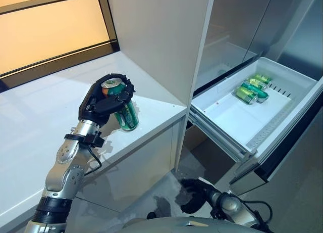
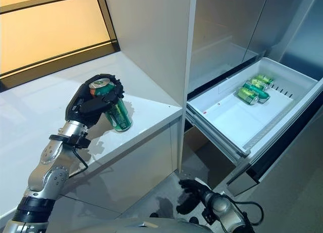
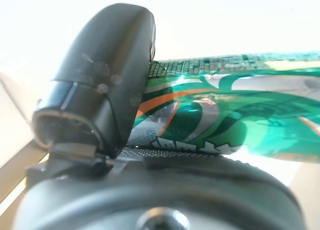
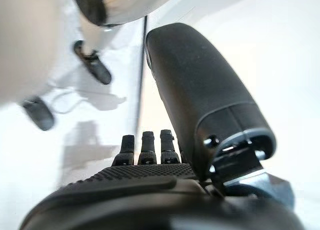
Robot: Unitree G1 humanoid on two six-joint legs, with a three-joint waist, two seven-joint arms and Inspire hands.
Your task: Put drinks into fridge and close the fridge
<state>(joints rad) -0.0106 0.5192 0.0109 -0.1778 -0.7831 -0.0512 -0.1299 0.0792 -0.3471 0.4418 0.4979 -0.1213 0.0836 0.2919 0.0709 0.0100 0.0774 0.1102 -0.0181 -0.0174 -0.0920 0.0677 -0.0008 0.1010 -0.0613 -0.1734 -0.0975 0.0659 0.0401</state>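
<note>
Cans (image 1: 254, 88) at drawer (image 1: 282, 77) rear — front half free

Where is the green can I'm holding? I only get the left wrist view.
Observer: Your left hand grips the green can tilted over the white counter, near its front corner.
Operator: Is the fridge open?
Observer: Yes. A white drawer is pulled out on the robot's right, with other green cans lying at its far end.
Operator: And my other hand?
Observer: The right hand hangs low near the floor, empty, fingers relaxed.
</note>
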